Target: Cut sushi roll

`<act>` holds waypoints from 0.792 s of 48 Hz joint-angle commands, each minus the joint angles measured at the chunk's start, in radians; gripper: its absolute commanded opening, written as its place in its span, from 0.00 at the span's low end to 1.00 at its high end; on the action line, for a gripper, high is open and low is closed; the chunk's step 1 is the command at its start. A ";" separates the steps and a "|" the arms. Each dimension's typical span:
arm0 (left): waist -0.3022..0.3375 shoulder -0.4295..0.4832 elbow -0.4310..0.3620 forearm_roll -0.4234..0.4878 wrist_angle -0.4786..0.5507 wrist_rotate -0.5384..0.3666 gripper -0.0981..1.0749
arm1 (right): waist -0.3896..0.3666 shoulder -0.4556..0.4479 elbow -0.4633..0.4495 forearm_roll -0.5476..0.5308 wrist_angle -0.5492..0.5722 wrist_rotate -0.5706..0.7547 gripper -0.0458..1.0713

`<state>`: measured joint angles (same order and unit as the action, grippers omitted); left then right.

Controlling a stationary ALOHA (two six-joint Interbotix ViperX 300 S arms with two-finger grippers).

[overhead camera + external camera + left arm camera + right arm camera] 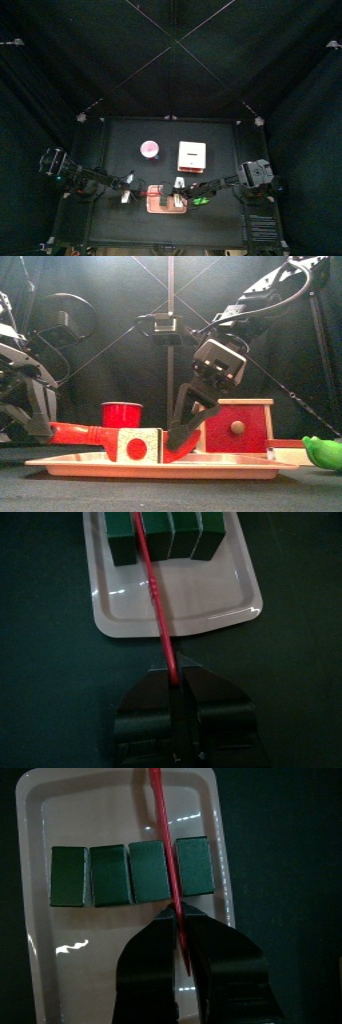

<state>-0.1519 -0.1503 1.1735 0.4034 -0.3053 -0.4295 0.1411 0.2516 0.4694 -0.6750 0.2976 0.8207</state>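
A green-wrapped sushi roll (144,873) lies across a pale tray (80,958) as several side-by-side pieces. In the front view its end face (134,444) is white with a red dot. A thin red knife (158,602) spans the tray, its edge (167,838) resting in the gap beside the end piece. My left gripper (179,680) is shut on the knife's handle end (83,433), off the tray's side. From the other side my right gripper (181,918) reaches down over the tray (80,463), shut on the knife's far end just beside the roll.
Behind the tray stand a red cup (122,414) and a red box with a white top (238,426). A green object (323,451) lies to the right of the tray. Black curtains ring the small table.
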 commanded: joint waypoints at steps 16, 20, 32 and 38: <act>-0.029 -0.051 -0.028 0.005 0.114 0.005 0.36 | -0.005 -0.028 -0.012 -0.003 0.028 0.002 0.41; -0.029 -0.064 -0.023 0.003 0.132 0.002 0.36 | -0.005 -0.025 -0.009 -0.003 0.023 0.002 0.41; -0.020 -0.101 -0.025 -0.002 0.147 0.008 0.36 | -0.011 -0.028 -0.017 -0.003 0.040 0.006 0.41; -0.025 -0.164 -0.021 0.009 0.141 0.006 0.36 | 0.003 -0.061 -0.018 -0.003 0.040 0.005 0.41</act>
<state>-0.1626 -0.2684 1.1566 0.4050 -0.1565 -0.4234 0.1442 0.2454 0.4556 -0.6780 0.3221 0.8237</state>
